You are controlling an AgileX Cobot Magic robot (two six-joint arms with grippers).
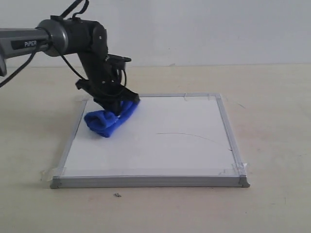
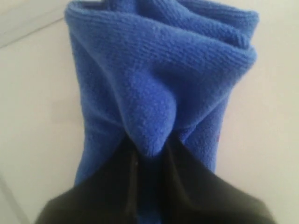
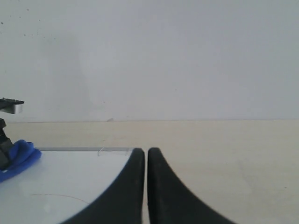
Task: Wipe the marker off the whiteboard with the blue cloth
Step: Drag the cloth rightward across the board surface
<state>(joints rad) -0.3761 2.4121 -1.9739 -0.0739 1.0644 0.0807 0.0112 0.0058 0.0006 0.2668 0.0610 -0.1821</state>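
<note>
left gripper (image 1: 118,103) lowered, clamped, right gripper (image 3: 146,152) closed

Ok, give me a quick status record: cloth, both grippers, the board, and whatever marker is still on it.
left gripper: shut on the blue cloth, low over the board's far left corner
blue cloth: bunched, lying on the whiteboard
whiteboard: lying flat, mostly white
marker: a thin, faint curved line toward the right side, apart from the cloth
right gripper: shut, holding nothing; seen only in its own wrist view
</note>
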